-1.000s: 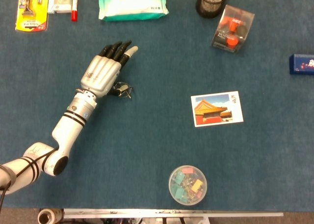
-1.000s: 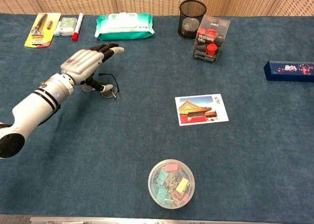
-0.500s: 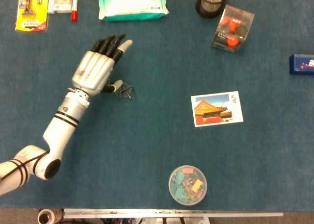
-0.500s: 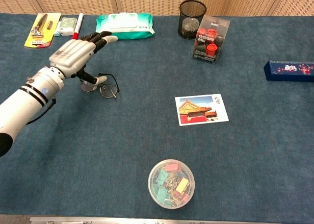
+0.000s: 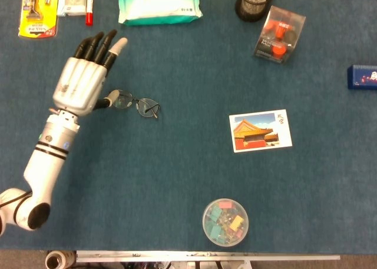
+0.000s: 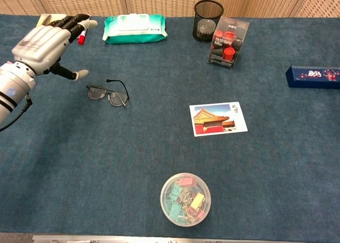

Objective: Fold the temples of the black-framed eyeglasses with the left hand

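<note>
left hand: fingers spread and straight, thumb out toward the glasses, holds nothing; raised over the table up and left of the glasses in chest view, apart from them.
right hand: not visible in either view.
eyeglasses: black-framed, flat on the blue table, just right of the left thumb tip in head view, lenses side by side, free of any grip.
temples: one thin arm arches up over the right lens in chest view; sticks out well beyond the frame rather than tucked in; other temple too thin to make out.
progress: judged late, not done; glasses not yet compact, hand clear of them. Not both temples lie fully flat.
left to do: one temple is not fully closed, one more push with the left hand.
surroundings: wipes pack, mesh pen cup, postcard, tub of clips, all well apart from the glasses.
</note>
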Robot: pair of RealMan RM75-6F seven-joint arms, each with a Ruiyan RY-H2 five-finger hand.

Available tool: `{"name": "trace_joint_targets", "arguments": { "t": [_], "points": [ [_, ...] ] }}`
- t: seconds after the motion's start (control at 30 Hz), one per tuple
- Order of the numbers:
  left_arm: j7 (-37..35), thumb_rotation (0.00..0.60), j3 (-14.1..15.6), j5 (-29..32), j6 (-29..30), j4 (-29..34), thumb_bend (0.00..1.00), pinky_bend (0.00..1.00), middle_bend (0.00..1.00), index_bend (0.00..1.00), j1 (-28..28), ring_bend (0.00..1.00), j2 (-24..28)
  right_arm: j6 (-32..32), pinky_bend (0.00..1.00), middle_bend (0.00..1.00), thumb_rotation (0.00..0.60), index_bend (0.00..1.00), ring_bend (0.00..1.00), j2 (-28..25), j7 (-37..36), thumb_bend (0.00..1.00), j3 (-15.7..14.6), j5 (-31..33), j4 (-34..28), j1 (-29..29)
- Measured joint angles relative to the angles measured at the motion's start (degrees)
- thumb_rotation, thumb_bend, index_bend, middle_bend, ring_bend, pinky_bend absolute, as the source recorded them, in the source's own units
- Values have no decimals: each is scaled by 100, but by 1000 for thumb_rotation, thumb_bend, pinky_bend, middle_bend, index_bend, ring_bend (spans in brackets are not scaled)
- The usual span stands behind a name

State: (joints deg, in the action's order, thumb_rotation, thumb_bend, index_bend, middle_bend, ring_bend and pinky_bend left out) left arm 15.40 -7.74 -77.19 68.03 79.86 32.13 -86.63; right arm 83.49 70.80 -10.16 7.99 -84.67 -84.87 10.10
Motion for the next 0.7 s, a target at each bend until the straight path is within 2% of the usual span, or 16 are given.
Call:
{"name": "trace_joint_targets", "arguments": {
  "t": [0.37, 0.7],
  "points": [
    [157, 600, -47, -187, 492, 1094, 225, 108, 0, 67, -238, 12, 575, -82, 656, 521, 600, 577, 420, 55, -39, 604, 36, 57, 93, 69],
    [-59, 600, -63, -243, 435, 2171, 225, 108, 0, 69, -290, 12, 1046, -16, 657, 521, 600, 577, 420, 97, 93, 601, 44, -18, 17, 105]
  ]
}}
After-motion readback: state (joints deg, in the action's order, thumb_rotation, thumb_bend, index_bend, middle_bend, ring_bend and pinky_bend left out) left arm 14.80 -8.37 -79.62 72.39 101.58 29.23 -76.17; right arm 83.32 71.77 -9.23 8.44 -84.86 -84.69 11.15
